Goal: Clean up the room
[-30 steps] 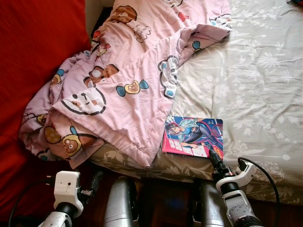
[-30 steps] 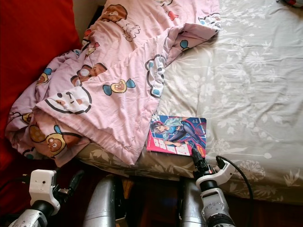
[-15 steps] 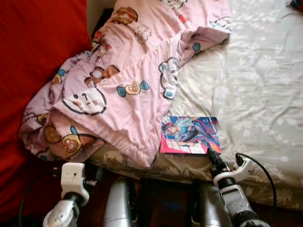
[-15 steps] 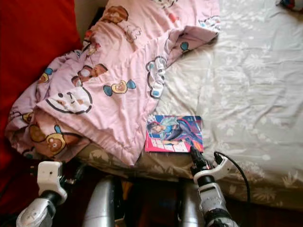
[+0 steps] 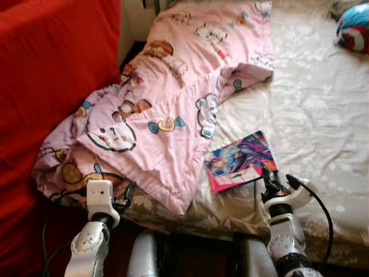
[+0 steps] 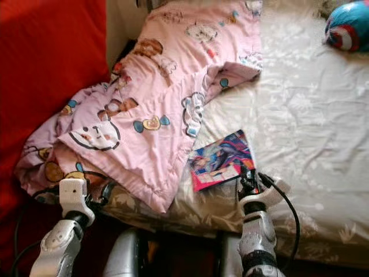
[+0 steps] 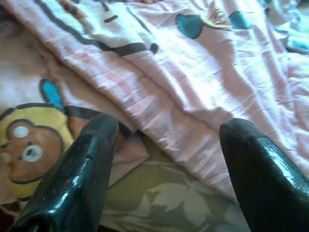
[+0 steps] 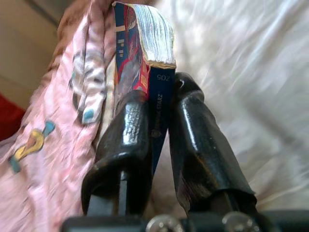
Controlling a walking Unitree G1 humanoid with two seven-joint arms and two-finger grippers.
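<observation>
A colourful comic book (image 5: 239, 161) lies tilted on the pale floral bed sheet (image 5: 314, 109), near the bed's front edge. My right gripper (image 8: 159, 92) is shut on the book's (image 8: 145, 34) near corner at the spine, one black finger on each cover. A crumpled pink cartoon-print blanket (image 5: 161, 109) covers the bed's left half and hangs over the edge. My left gripper (image 7: 169, 123) is open just in front of the blanket's (image 7: 193, 72) hanging fold, with nothing between its fingers.
A large red upholstered surface (image 5: 52, 69) rises along the left side. A blue, red and white round toy (image 5: 353, 26) rests at the bed's far right. The bed edge runs across in front of my legs (image 5: 147, 259).
The book has turned and tipped up in my right gripper's hold. My left arm has risen to the blanket's edge. The camera has shifted, so more of the bed's far end shows.
</observation>
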